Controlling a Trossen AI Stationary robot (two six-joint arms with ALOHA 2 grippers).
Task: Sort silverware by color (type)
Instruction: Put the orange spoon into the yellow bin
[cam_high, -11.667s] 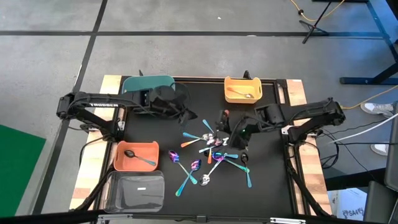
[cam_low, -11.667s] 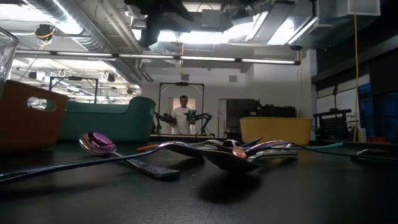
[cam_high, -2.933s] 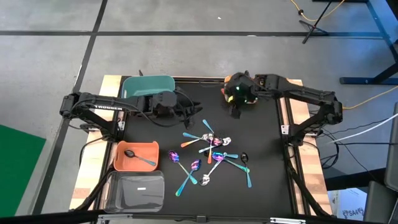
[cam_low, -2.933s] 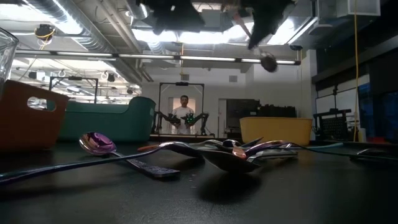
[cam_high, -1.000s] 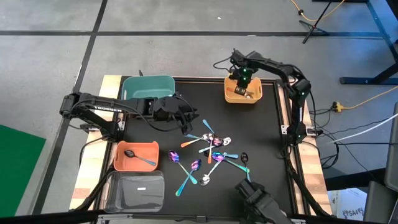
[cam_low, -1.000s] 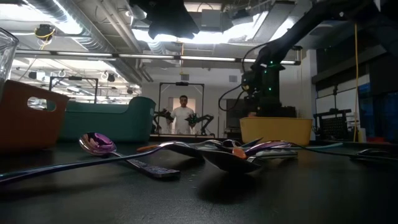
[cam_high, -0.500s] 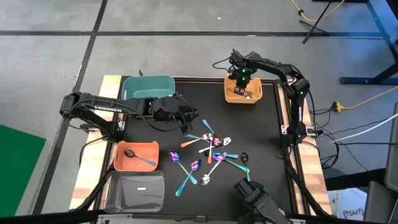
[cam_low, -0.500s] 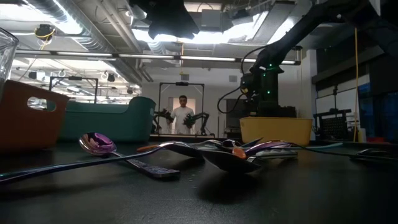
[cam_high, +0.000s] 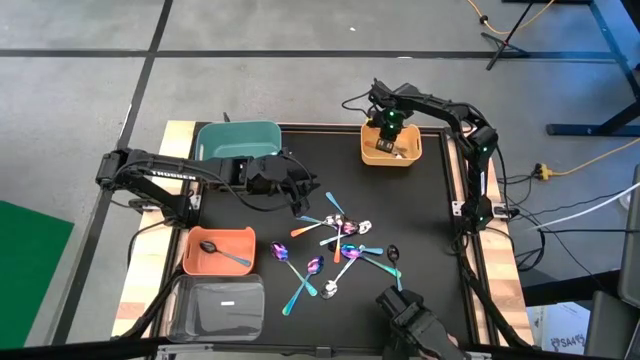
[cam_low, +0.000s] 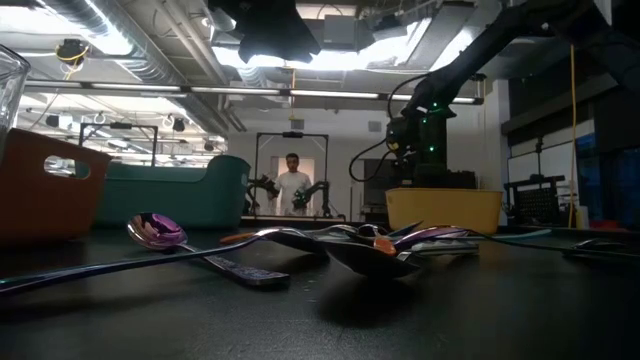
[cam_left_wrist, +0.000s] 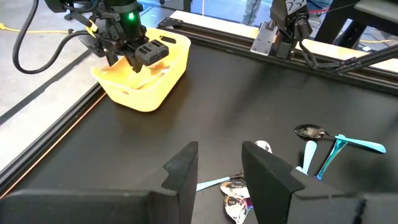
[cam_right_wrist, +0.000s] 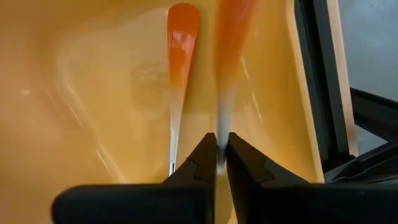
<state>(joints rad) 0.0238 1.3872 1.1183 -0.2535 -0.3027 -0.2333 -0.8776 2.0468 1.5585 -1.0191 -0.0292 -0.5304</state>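
Several spoons in teal, purple-rainbow, silver and black lie in a loose pile (cam_high: 340, 245) on the black mat. My right gripper (cam_high: 388, 128) hangs over the yellow bin (cam_high: 410, 150), shut on an orange-copper spoon (cam_right_wrist: 231, 37). A second orange spoon (cam_right_wrist: 180, 43) lies flat on the bin floor. My left gripper (cam_high: 300, 190) is open and empty just left of the pile; its fingers (cam_left_wrist: 217, 168) point toward the yellow bin (cam_left_wrist: 143, 74). A black spoon (cam_high: 225, 253) lies in the orange bin (cam_high: 195, 262). My right gripper pinches the orange-copper spoon by the thin silver end of its handle (cam_right_wrist: 222, 121) between its two fingertips. The fingers point down into the yellow bin. The spoon sticks out sideways from them, orange end outward and blurred; whether it touches the bin floor I cannot tell.
A teal bin (cam_high: 225, 135) stands at the far left, and a clear bin (cam_high: 218, 305) at the near left. A dark jointed object (cam_high: 415, 320) sits at the table's near edge. The low view shows a person (cam_low: 292, 185) far behind the table.
My right gripper has moved from over the spoon pile to the yellow bin. My left arm has kept still.
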